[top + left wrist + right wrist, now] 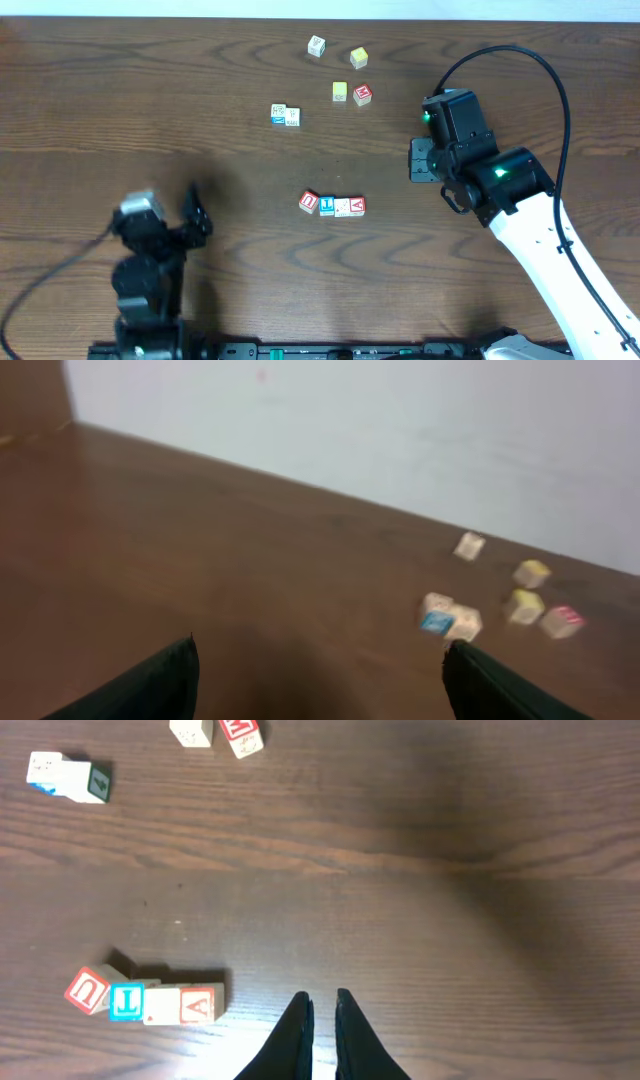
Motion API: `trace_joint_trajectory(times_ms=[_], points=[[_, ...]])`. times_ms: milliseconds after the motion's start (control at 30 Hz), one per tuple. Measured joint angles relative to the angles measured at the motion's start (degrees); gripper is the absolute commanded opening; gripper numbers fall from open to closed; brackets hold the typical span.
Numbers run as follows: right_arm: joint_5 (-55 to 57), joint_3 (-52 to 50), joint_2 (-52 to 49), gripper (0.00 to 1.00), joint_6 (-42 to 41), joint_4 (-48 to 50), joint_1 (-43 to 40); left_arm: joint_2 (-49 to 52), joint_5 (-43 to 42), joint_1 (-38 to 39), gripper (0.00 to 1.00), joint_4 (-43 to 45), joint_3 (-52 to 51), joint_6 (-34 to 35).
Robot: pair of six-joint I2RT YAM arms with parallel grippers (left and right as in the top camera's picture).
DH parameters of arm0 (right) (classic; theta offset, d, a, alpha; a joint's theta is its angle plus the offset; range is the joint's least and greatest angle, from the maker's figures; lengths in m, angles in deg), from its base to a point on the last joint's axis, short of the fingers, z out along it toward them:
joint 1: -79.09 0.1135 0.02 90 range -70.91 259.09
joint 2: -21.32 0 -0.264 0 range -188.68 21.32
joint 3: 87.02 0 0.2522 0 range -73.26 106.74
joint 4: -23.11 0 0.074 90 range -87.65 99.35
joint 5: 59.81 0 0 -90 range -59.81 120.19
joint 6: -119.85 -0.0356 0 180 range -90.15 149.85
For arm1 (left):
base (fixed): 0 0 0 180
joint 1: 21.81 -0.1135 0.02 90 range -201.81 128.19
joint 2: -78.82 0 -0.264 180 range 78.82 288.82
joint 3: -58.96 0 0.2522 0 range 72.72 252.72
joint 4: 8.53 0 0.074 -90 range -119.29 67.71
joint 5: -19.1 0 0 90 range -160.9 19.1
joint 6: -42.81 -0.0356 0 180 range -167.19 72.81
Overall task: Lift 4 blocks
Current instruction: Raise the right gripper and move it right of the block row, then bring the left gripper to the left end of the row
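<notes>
1. The table [150, 100] is dark brown, with wavy wood grain.
2. In the row of four, the U block [87, 990] has a red face with a white letter.
3. The blue block [126, 1002] beside it carries a white mark.
4. The pale block [160, 1007] shows a white face on light wood.
5. The A block [357, 205] is red with a white letter.
6. Farther off, the upper yellow block [359, 57] and the lower yellow block [340, 92] have yellow faces. The far red block [363, 95] is red with white, and the far white block [316, 45] is whitish.
7. The left pincer [320, 650] and the right pincer [322, 1005] are black.
8. The right arm [540, 235] is white with a black head and green lights.
</notes>
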Motion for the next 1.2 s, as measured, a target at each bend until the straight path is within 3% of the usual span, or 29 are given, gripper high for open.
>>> trace_joint_trajectory(times_ms=[300, 567, 700, 767, 1033, 1200], points=[[-3.80, -0.17, 0.00, 0.01, 4.35, 1.38, -8.33, 34.29, -4.70, 3.50, 0.79, -9.03, 23.21, -0.96], [-6.95, -7.52, 0.00, 0.01, 6.36, 3.69, -10.40, 41.29, -9.05, 3.74, 0.79, -18.58, 24.81, -1.07], [-7.63, -12.96, 0.00, 0.01, 6.23, 3.87, -9.22, 38.99, -10.05, 4.61, 0.77, -23.61, 24.81, -2.60], [-7.93, -14.97, -0.02, 0.01, 5.90, 3.93, -7.98, 35.71, -8.83, 5.31, 0.71, -26.64, 24.81, -2.86], [-8.35, -16.76, 0.00, 0.01, 4.52, 4.13, -4.50, 10.99, 2.19, 14.23, 0.71, -32.81, 25.14, -1.14], [-8.07, -16.83, 2.36, 0.01, 3.21, 0.76, -3.26, -2.99, 8.92, 19.32, 0.71, -42.77, 25.57, 2.29]])
